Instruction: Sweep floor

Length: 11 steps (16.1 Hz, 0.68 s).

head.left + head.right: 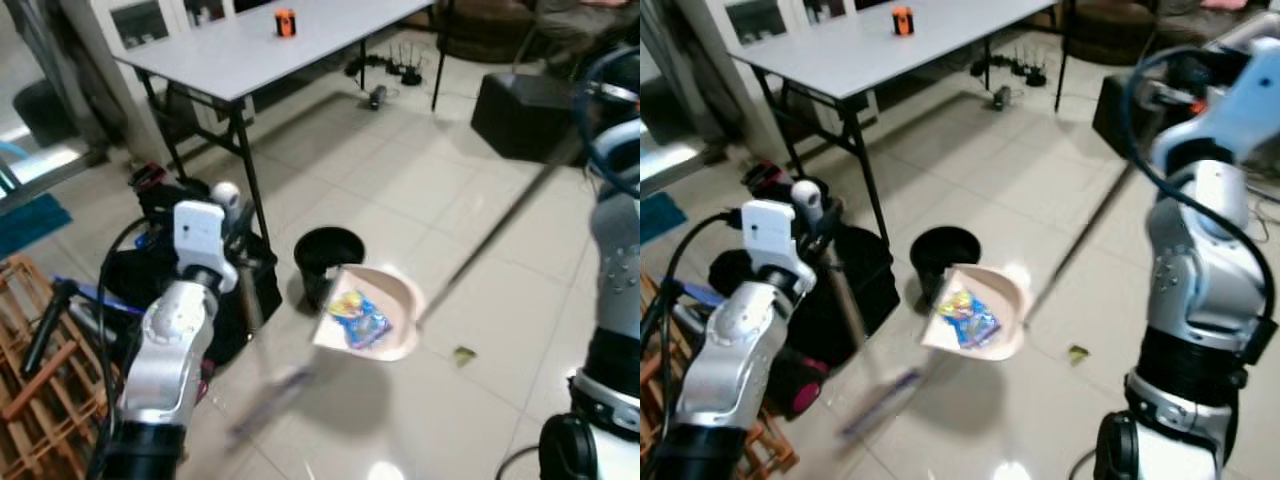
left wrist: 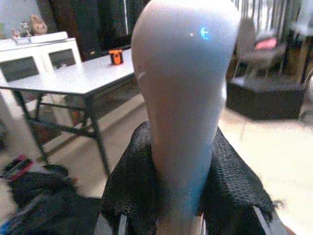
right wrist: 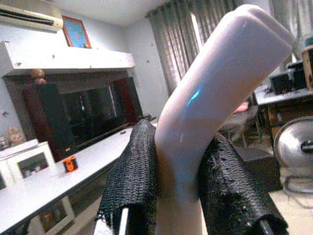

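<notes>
A grey table [image 1: 250, 55] stands at the back with an orange object [image 1: 285, 22] near its far edge. A black bag [image 1: 190, 275] sits on the floor beside the table's front leg. A wooden rack [image 1: 35, 360] stands further left. A black box [image 1: 520, 115] sits well right of the table.

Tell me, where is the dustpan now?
In the head views the dustpan is held tilted just right of the black bin, with colourful wrappers inside it, near the middle of the tiled floor.
</notes>
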Tool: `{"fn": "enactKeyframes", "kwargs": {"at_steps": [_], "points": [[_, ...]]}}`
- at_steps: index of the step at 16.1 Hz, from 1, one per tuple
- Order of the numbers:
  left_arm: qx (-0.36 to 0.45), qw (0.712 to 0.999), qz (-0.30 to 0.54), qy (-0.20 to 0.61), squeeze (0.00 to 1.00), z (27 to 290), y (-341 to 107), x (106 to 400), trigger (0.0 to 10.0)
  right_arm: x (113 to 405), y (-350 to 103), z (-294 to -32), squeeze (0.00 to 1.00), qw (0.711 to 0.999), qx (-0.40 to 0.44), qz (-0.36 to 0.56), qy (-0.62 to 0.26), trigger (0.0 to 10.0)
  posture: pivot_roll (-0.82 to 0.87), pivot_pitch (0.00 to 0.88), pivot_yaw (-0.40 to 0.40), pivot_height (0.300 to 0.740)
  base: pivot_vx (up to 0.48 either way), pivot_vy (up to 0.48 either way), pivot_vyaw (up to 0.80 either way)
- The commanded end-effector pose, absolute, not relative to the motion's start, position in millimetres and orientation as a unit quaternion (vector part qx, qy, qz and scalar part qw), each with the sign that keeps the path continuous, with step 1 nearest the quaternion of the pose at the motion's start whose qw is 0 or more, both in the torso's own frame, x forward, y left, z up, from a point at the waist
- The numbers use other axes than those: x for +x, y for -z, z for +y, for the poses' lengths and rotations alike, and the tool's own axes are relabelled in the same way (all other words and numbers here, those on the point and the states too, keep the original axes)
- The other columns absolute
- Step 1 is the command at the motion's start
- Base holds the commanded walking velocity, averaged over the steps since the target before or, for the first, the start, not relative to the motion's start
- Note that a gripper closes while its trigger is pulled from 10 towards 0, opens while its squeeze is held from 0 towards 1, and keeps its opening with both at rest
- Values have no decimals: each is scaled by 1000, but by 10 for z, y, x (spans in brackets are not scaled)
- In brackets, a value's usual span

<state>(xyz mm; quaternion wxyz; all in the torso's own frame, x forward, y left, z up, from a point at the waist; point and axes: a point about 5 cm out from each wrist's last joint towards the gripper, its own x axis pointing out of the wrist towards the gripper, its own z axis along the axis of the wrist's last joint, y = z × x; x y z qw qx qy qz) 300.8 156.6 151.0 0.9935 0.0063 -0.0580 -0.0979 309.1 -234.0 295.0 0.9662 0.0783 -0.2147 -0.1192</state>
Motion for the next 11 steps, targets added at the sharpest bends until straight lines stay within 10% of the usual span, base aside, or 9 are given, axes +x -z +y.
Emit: {"fn": "enactKeyframes", "kwargs": {"at_steps": [1,11], "points": [[20,993,-80,85,0,1641,-1621,3026,10000,3075,-3089,-2226,0,960,88,-250,92,10000,-19,0,48,740,382,0,0],[16,993,-80,88,0,1645,-1629,3038,10000,3077,-3091,-2212,0,959,91,-253,90,10000,-19,0,51,740,385,0,0]]}}
